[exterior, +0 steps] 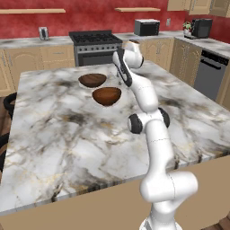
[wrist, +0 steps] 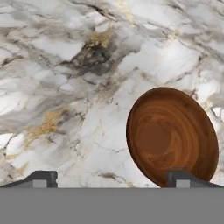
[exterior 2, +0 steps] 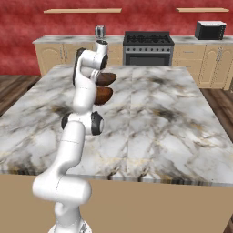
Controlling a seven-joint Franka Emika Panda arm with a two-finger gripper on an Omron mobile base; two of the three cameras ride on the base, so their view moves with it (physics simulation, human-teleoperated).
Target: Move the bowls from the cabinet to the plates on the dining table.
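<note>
- Two bowls are sitting on the marble worktop [exterior: 54, 134]: dark bowl [exterior: 92, 80] behind, reddish bowl [exterior: 107, 96] nearer us.
- We are hovering our jaws wide apart, holding nothing, above the reddish bowl.
- Judging this placement done, we are likely retreating next.

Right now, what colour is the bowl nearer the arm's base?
Reddish-brown wood grain bowl, clearest in the hand view.
</note>
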